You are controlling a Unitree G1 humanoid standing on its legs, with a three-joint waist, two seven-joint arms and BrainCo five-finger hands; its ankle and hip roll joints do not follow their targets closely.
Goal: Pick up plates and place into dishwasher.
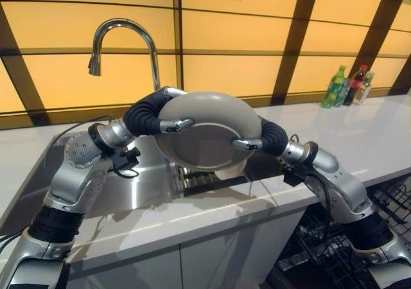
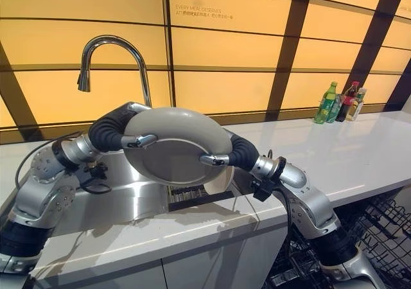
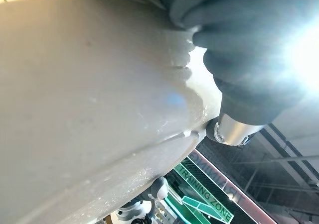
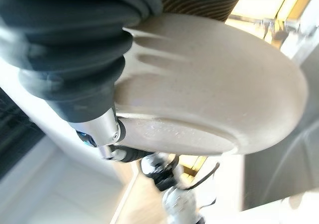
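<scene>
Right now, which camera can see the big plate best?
The left eye view: the whole grey plate shows, held over the sink between the left hand and right hand. The right eye view is similar. The wrist views catch just part of it, up close.

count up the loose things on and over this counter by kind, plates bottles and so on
plates: 2, one held above the sink between the left hand and the right hand, one in the rack in the sink
bottles: 4, standing together at the far right of the counter
total: 6
</scene>
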